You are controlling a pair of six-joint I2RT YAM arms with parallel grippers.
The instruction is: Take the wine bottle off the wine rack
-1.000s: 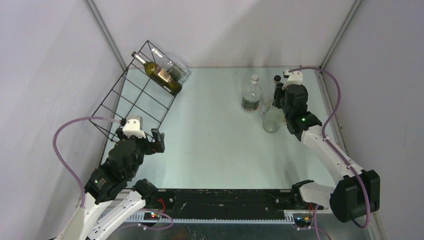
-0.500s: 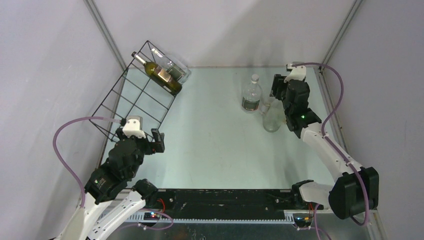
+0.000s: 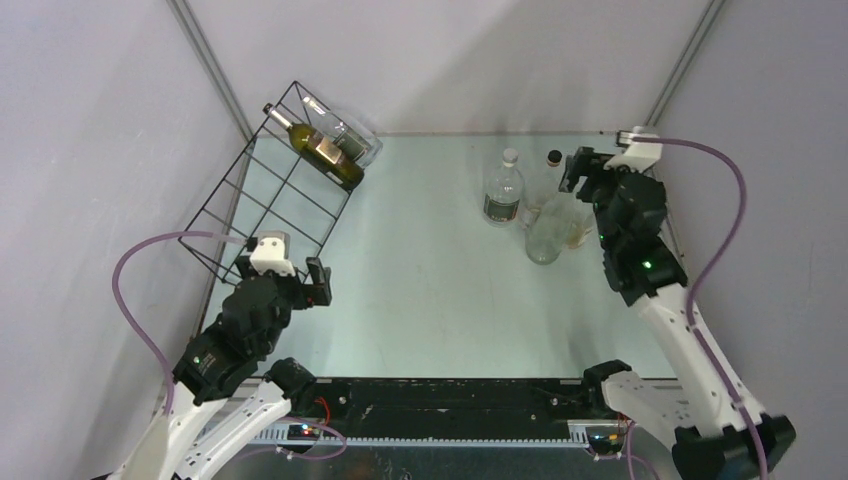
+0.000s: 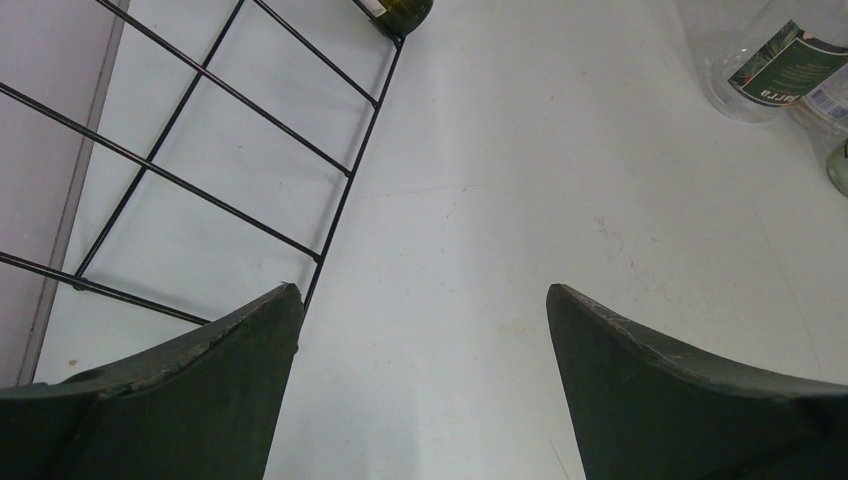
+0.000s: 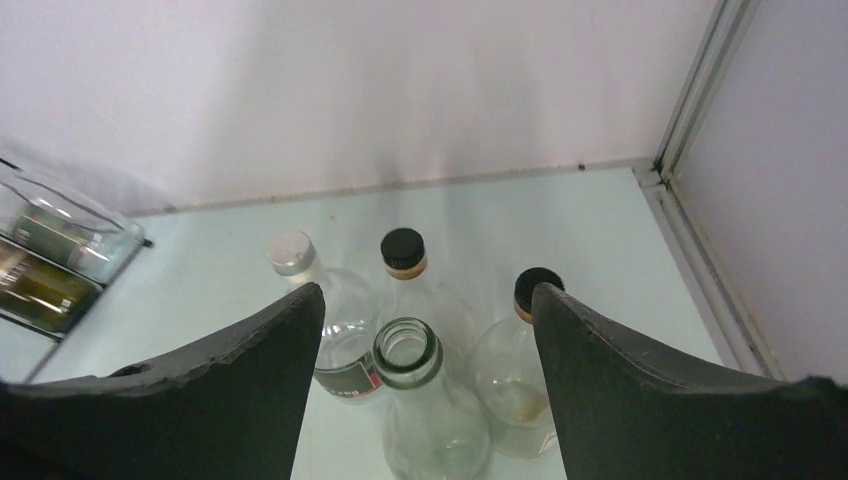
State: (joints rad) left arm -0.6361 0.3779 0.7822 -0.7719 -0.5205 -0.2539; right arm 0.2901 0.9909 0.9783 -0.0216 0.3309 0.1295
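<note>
The black wire wine rack (image 3: pixel 268 195) leans at the back left. On its far end lies the green wine bottle (image 3: pixel 322 148) with a gold label, and a clear bottle (image 3: pixel 346 130) lies beside it. My left gripper (image 3: pixel 282 276) hovers open by the rack's near corner; in the left wrist view the left gripper (image 4: pixel 420 292) holds nothing, with the rack (image 4: pixel 200 150) on its left and the bottle's base (image 4: pixel 400 10) at the top edge. My right gripper (image 5: pixel 428 290) stands open above a group of upright bottles, touching none; in the top view the right gripper (image 3: pixel 585 172) is at the back right.
Several upright clear bottles stand at the back right: a silver-capped one (image 3: pixel 503 188), an uncapped one (image 5: pixel 408 360), and two black-capped ones (image 5: pixel 403 250) (image 5: pixel 537 285). Grey walls and metal corner posts (image 3: pixel 680 70) close the table in.
My right gripper has opened and drawn back to the right, away from the black-capped bottle it was at. The left arm has barely moved.
</note>
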